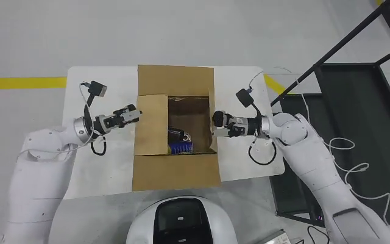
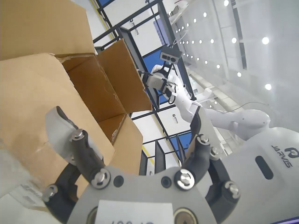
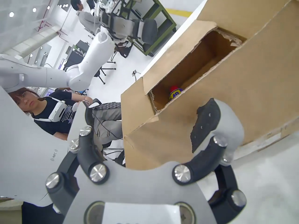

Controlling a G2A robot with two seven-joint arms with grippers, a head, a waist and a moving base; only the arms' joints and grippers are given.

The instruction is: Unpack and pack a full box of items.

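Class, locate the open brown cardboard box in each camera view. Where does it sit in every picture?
Top view: open brown cardboard box at picture centre.
Left wrist view: box just beyond the open left gripper.
Right wrist view: box just beyond the open right gripper.
Shared landmark: right gripper, beside the box everywhere.

Box (image 1: 177, 172) mouth open (flaps (image 1: 151, 125) splayed), can (image 1: 181, 147) inside.
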